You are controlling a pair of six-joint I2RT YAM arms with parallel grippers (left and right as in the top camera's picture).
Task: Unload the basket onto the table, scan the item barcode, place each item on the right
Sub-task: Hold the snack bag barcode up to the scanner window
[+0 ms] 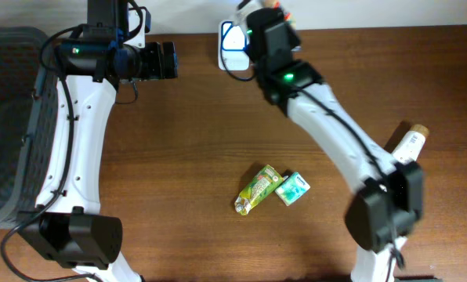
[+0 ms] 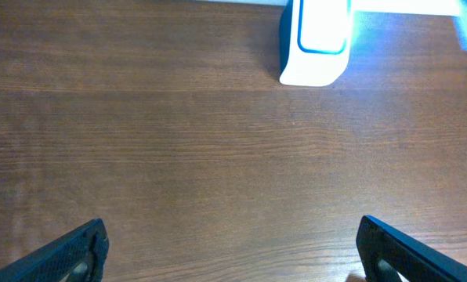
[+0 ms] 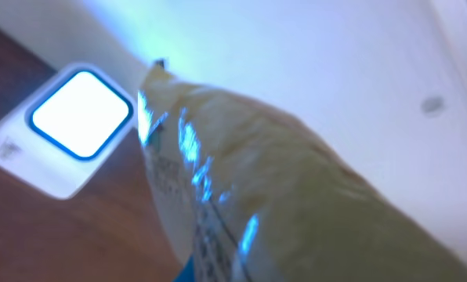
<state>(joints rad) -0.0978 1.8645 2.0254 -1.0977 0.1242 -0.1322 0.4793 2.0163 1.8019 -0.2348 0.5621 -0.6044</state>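
Foil packet [image 3: 241,180] is filling the right wrist view from lower right to upper left, and the right claw [image 1: 266,16] is pinching it tight, its jaws hiding behind the foil. The packet's long axis is running along that diagonal, its crimped tip pointing just past the scanner [image 3: 69,129], whose lit window is glowing at the upper left of the frame, near but apart. Printed lines are showing on the packet's lower face; whether a barcode is among them I cannot tell. The coming move is probably calling for that face to turn toward the window. Farther off, the left claw [image 2: 233,254] is hanging wide and empty over the bench [image 2: 139,117], facing the same scanner.
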